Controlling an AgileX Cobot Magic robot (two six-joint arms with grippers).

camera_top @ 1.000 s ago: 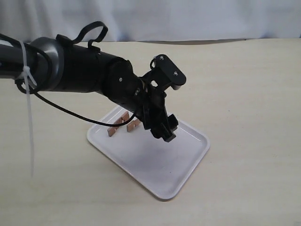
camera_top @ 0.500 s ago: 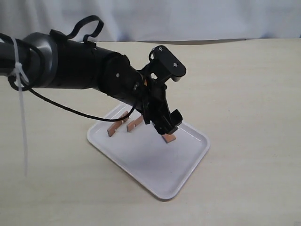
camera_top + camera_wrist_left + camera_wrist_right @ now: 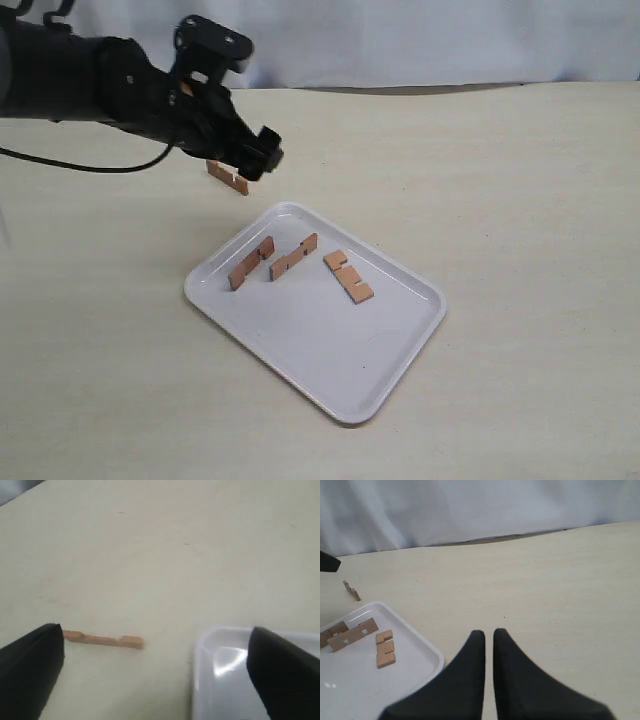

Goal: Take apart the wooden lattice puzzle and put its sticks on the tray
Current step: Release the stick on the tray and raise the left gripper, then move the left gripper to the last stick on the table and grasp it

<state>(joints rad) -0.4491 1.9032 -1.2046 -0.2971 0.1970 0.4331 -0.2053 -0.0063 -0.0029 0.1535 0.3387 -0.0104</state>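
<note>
No assembled lattice puzzle shows, only four separate sticks. Three lie on the white tray (image 3: 330, 350): one stick (image 3: 250, 263) at its left, a second stick (image 3: 293, 257) beside it, and a third stick (image 3: 349, 276) toward the middle. The fourth stick (image 3: 227, 178) lies on the table beyond the tray's far corner. My left gripper (image 3: 258, 158) hovers just over it, open and empty; in the left wrist view that stick (image 3: 102, 640) lies by one finger (image 3: 35, 665), with the tray corner (image 3: 220, 670) beside it. My right gripper (image 3: 489, 632) is shut and empty, right of the tray (image 3: 427, 652).
The pale tabletop (image 3: 520, 200) runs back to a white curtain (image 3: 400, 40). The black left arm (image 3: 80, 80) with its cable reaches in from the upper left. The right arm is out of the exterior view.
My left gripper has left the third stick on the tray and swung back and left, off the tray, to above the stick on the table.
</note>
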